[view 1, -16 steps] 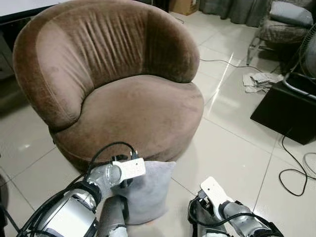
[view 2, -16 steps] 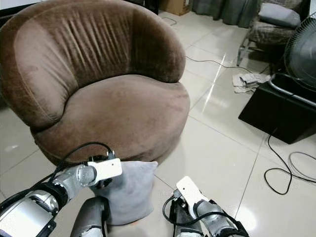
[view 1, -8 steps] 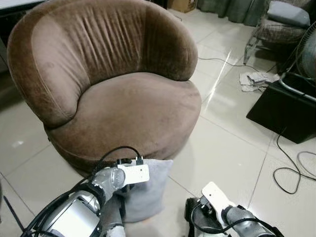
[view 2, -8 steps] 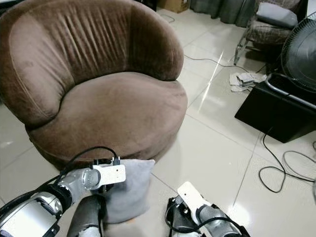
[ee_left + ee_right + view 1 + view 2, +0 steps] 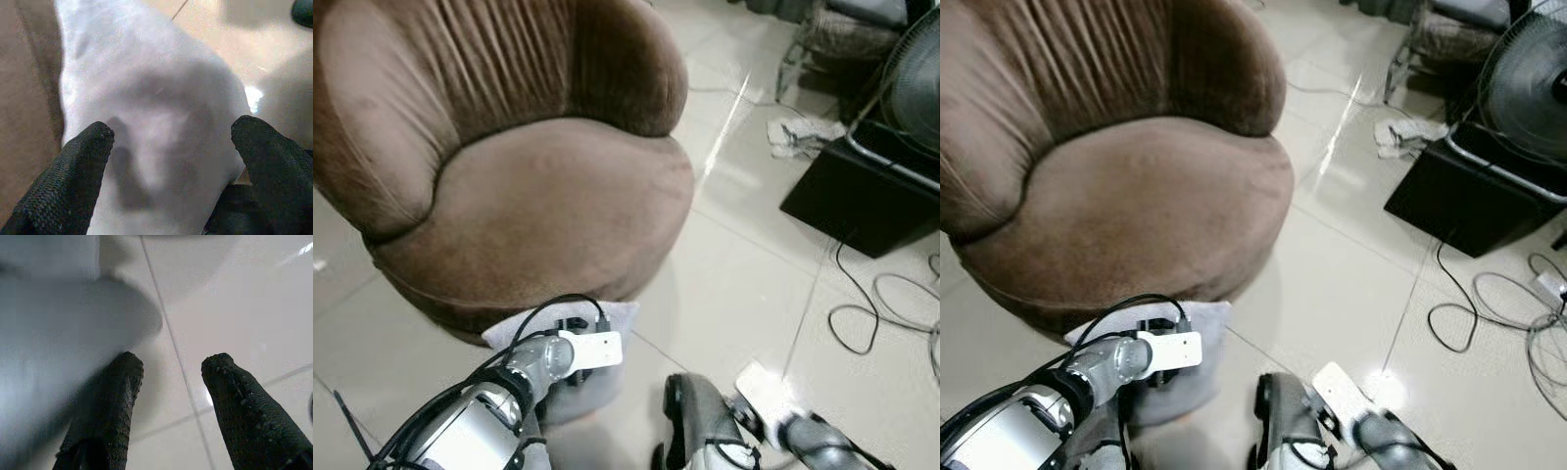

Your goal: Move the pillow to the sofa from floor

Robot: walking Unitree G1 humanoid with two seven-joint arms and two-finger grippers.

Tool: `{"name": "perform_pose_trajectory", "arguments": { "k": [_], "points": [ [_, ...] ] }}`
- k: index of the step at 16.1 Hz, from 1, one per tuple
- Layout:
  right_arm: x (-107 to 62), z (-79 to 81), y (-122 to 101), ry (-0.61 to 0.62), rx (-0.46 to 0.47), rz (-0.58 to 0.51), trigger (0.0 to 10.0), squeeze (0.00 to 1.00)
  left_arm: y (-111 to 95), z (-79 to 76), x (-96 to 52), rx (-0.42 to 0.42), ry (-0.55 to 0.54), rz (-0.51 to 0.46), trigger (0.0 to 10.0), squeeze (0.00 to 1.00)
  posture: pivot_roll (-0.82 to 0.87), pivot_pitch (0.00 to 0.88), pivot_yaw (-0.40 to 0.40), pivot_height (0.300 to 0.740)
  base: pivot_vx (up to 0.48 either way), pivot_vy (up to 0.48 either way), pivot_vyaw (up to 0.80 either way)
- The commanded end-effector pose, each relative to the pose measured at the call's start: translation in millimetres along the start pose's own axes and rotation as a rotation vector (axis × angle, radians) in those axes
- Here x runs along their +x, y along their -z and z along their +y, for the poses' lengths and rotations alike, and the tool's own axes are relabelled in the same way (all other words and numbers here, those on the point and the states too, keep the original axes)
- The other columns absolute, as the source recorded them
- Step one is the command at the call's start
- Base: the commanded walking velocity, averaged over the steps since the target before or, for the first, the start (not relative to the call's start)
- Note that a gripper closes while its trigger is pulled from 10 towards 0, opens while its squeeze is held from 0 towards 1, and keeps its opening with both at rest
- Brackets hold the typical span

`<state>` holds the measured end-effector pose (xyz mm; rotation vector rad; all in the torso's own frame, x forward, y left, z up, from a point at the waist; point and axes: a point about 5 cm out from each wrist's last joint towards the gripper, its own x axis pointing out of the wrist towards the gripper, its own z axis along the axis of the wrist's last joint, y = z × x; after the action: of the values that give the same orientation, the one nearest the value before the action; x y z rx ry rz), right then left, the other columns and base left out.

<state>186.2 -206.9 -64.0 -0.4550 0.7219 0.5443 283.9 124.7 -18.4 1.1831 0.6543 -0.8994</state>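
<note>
**Grey pillow on the floor at the foot of the brown sofa**

Grey fabric is sitting low in the centre-left of the left eye view: the pillow (image 5: 558,338) is lying on the tiled floor (image 5: 744,264), its far edge touching the base of the round brown sofa (image 5: 529,196), which is taking up the upper left of the frame.

The left arm (image 5: 480,421) is reaching in from the lower left, a black cable looping over its wrist. In the left wrist view the left end effector (image 5: 171,147) is standing wide open, one black finger (image 5: 73,171) on each side of the pillow (image 5: 146,107). The fingers are pressing against or lying just beside the cloth; I cannot tell which, and they are not closed on it.

The right arm (image 5: 773,431) is showing at the lower right of the left eye view, low over the tiles. In the right wrist view the right end effector (image 5: 171,377) is partly open, its fingers apart over a tile joint and gripping nothing. A pale grey rounded shape, blurred, is lying just beside one finger (image 5: 117,401).

In the upper right of the left eye view a black box (image 5: 862,206) is standing on the floor, with a fan (image 5: 915,88) behind it, crumpled paper (image 5: 798,132) near it, and black cables (image 5: 891,313) trailing over the tiles at the right edge.
</note>
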Motion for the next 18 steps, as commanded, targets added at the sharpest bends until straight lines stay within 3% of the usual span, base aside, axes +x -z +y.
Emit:
{"name": "perform_pose_trajectory", "arguments": {
  "k": [1, 7, 18],
  "points": [
    [-5.0, 6.4, 12.1, -0.040, 0.014, 0.037, 10.0, 0.00, -4.4, -5.4, 1.7, 0.012, 0.021, -0.009, 10.0, 0.00, -0.13, 0.201, -0.156, 0.598, 0.000, 0.000, 0.00],
    [-5.3, 6.5, 12.7, -0.041, 0.016, 0.038, 10.0, 0.00, -4.9, -7.0, 2.2, 0.011, 0.021, -0.006, 10.0, 0.00, -0.10, 0.206, -0.155, 0.598, 0.000, 0.000, 0.00],
    [1.8, -2.4, 0.3, -0.031, 0.018, 0.043, 10.0, 0.00, -6.5, 5.4, 0.3, 0.010, 0.004, 0.007, 10.0, 0.00, -0.07, 0.227, -0.166, 0.598, 0.000, 0.000, 0.00]
  ]
}}
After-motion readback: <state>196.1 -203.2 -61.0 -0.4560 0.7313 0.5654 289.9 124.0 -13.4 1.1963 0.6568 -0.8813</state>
